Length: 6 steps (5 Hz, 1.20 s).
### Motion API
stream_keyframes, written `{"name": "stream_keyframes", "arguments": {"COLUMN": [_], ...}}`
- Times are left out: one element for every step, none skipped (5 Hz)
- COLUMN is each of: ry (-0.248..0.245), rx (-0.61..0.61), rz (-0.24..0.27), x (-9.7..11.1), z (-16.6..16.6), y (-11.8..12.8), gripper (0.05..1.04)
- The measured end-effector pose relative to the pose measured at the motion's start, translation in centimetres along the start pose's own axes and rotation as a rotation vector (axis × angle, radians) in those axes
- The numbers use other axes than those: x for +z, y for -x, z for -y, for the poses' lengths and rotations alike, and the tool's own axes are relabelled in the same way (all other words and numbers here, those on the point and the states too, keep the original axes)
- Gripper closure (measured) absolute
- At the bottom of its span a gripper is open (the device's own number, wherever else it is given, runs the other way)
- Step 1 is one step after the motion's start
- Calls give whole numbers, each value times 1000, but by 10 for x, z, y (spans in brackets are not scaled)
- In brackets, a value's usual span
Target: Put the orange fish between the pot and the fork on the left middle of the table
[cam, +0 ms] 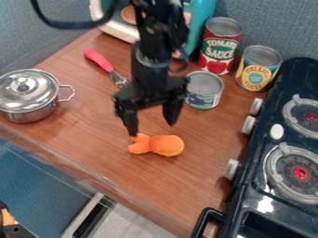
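The black gripper (153, 130) hangs over the middle of the counter with its two fingers spread apart and nothing between them. Just below its fingertips in the view, the orange fish (157, 145) lies on the wooden surface, tail toward the left. At the far left stands the silver pot (28, 95) with its lid on and a handle pointing right. The fork (101, 61), with a red handle, lies at the upper left; its metal end is near the gripper's left side.
Behind and right of the gripper stand a small can (204, 90), a tomato can (220, 45) and a pineapple can (258, 68). A teal toy oven (202, 18) is at the back. The black stove (261, 176) borders the right side.
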<state>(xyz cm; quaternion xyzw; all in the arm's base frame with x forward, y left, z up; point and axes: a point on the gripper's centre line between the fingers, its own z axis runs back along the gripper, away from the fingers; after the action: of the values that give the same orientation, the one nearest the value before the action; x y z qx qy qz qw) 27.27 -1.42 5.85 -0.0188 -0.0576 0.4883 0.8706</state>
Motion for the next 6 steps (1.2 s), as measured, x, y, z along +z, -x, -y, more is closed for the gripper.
{"name": "stream_keyframes", "arguments": {"ry": [9,-6,-1,-16,-4,1], "rx": [39,29,11,16,29,26], "rz": [19,56,75,51,50,57], "x": [-3,-18,-32,-46,-48,-51], "z": [7,12,16,15,20,19], "y": [13,25,24,24,14,9], "gripper": [84,84,84,84,130,400]}}
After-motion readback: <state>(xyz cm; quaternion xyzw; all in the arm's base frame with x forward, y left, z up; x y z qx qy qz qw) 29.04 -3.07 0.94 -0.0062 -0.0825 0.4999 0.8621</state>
